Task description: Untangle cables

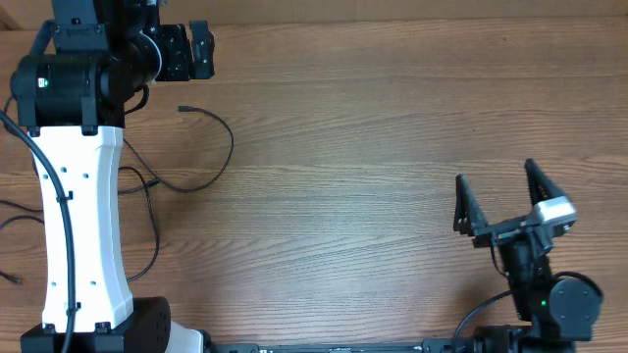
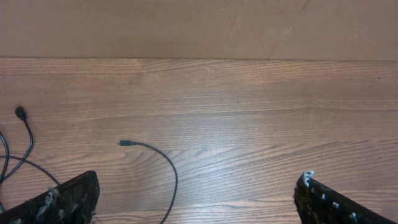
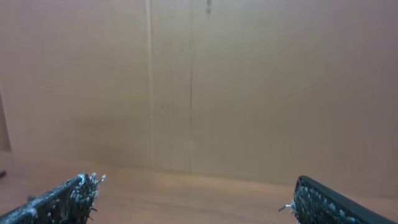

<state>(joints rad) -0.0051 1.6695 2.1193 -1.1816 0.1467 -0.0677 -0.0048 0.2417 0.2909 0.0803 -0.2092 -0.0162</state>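
Wood-grain surface [image 1: 373, 118] fills the overhead view, with a plain tan wall behind its far edge in both wrist views. The cables [image 1: 232, 142] lie loose along the left edge: one thin black strand curves out from beside the left arm and ends in a small plug [image 1: 183, 109] near the far left corner. Other strands run under the arm to the left edge. The left hand [image 1: 201, 49] hovers at the far left corner, fingers apart and holding nothing. The right hand [image 1: 494, 175] sits near the near right corner, spread wide and well apart from the cables.
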